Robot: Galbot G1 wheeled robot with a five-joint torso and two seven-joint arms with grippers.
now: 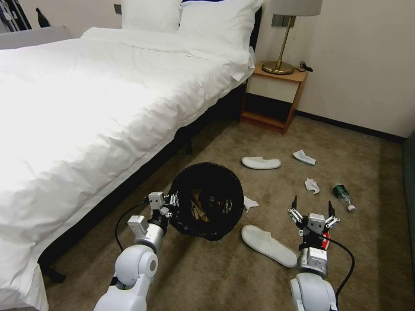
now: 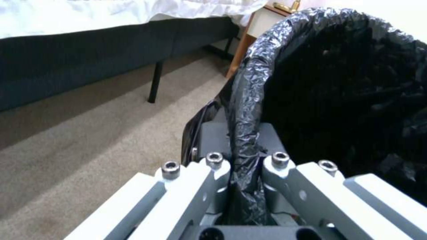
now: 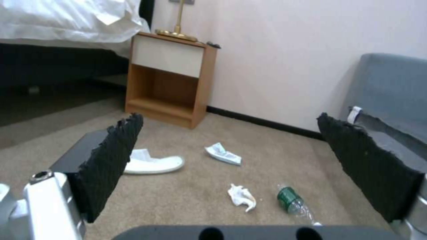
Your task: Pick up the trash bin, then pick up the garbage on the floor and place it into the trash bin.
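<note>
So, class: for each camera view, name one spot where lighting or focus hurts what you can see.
Head view: the bed glares white, washing out its folds. Left wrist view: the trash bin interior is near-black, contents lost. Right wrist view: the right gripper pads look soft, while the green bottle reads clearer.

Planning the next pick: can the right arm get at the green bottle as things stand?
Probably yes: the right end effector is open, and bare carpet lies between it and the green bottle.

Black lined trash bin (image 1: 207, 201) tilted beside bed; slippers (image 1: 260, 163), tissues (image 1: 311, 185), bottle (image 1: 343, 193) strewn on carpet.
</note>
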